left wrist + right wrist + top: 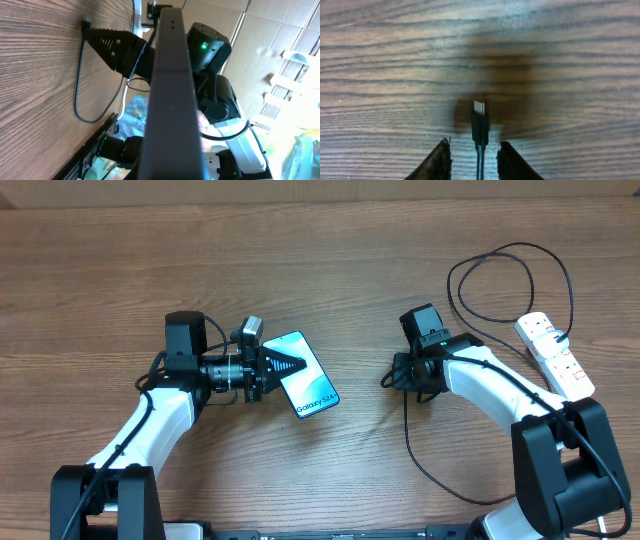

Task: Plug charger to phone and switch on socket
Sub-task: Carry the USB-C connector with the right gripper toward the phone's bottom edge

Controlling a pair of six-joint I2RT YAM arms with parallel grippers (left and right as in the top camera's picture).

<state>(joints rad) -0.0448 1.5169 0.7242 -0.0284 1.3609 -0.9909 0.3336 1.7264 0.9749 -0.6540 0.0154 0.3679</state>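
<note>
Two light things matter here. The phone (pixel 312 388), slim, rigid and slick (its glass face is likely the fragile part), is clamped in the left gripper (pixel 292 367). The charger (pixel 480 127), a limp cable with a small stiff plug, lies on the grainy wooden table (pixel 100 270) between the parted, released fingers of the right gripper (pixel 474 145). It looks best pinched at the plug body. Open wood separates the arms, and the socket (pixel 556 355) lies far right.
</note>
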